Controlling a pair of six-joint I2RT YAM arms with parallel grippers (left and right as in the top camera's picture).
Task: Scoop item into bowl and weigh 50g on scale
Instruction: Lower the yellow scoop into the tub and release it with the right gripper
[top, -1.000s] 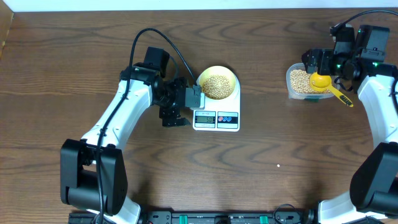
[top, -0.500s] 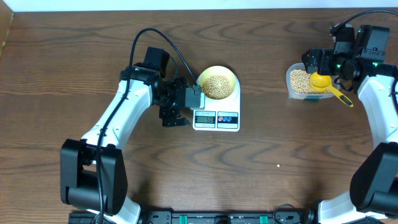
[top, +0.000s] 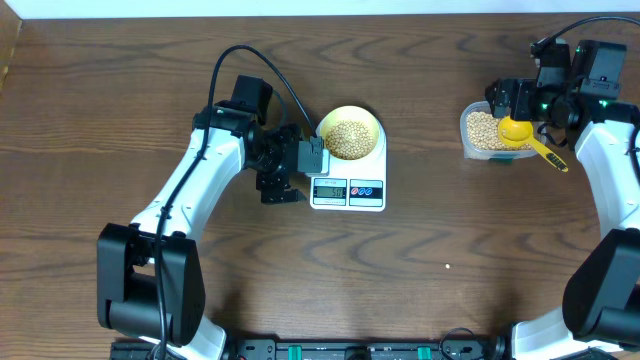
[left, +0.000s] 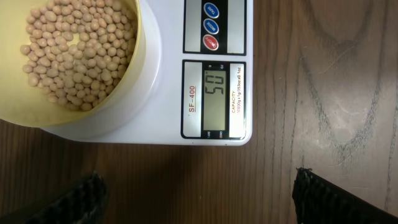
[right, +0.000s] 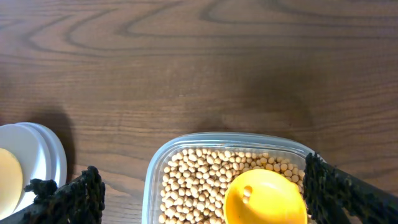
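Observation:
The pale yellow bowl (top: 373, 121) stands on the back half of the white scale (top: 371, 191) and holds a heap of tan beans (top: 348, 139). In the left wrist view the bowl (left: 134, 93) with its beans (left: 74, 50) sits on the scale (left: 168, 74), whose display (left: 214, 90) reads 50. My left gripper (top: 312, 160) (left: 199, 199) is open and empty at the scale's left side. My right gripper (top: 506, 104) (right: 208, 199) is open over the clear container, touching nothing I can see.
The clear plastic container (top: 468, 146) (right: 155, 168) at the back right holds more beans (right: 199, 180). The bright yellow scoop (top: 517, 130) (right: 264, 199) rests in it, handle pointing front right. The scale's edge (right: 50, 155) shows at the right wrist view's lower left.

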